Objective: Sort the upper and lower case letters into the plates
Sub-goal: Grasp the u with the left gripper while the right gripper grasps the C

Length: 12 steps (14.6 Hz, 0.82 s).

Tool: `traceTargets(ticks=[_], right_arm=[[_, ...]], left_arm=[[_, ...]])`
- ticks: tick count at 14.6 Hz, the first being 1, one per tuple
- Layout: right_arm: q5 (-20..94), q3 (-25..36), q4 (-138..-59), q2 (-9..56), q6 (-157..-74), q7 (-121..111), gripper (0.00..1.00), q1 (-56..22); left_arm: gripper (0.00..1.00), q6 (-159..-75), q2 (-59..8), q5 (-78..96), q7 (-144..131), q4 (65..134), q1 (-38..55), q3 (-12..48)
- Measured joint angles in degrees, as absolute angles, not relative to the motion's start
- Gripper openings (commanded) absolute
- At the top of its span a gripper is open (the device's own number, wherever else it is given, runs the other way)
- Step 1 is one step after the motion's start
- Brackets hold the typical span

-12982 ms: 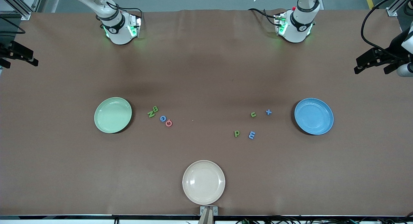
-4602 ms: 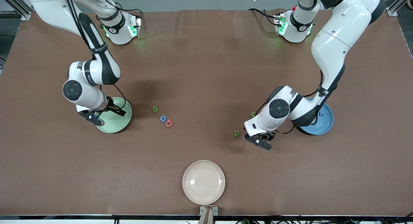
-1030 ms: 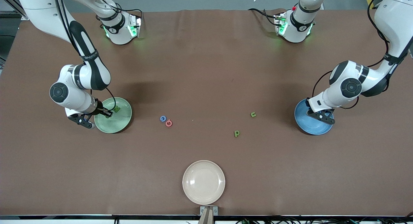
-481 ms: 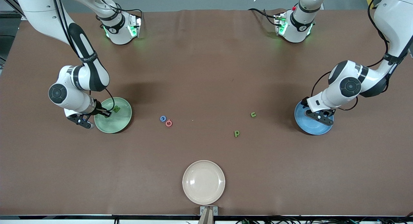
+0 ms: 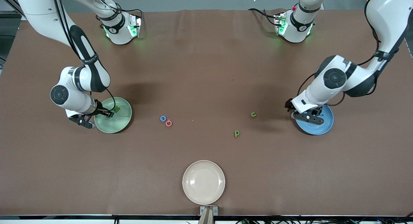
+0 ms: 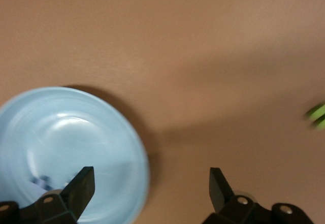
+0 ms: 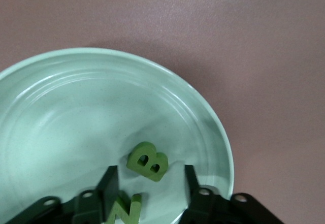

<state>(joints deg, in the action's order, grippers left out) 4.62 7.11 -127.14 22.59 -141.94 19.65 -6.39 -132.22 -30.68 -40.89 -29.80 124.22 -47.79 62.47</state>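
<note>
Now the left hand (image 5: 306, 116) hangs with fingers apart over the blue plate (image 5: 324, 127), the right hand (image 5: 105, 113) parted over the green plate (image 5: 121, 124) above the B (image 7: 147, 161), while the nearest loose letter, the green c (image 5: 253, 114), lies on the surface toward the right arm's end from the left hand.

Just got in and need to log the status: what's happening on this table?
Two arms are sorting toy letters into plates. The right gripper is over the pale green plate, open, with the green B lying loose between its fingers beside a green N. The left gripper is open over the edge of the blue plate. On the table lie a blue letter, a red letter and two green letters. The cream plate has nothing in it.
</note>
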Motion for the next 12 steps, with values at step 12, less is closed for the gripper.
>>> traceTargets(ticks=[12], right_arm=[[7.7, 5.4, -122.0, 18.9, -135.0, 35.1, 1.00, -19.7]], left_arm=[[0.99, -132.6, -39.7, -41.1, -77.1, 111.3, -12.5, 44.6]])
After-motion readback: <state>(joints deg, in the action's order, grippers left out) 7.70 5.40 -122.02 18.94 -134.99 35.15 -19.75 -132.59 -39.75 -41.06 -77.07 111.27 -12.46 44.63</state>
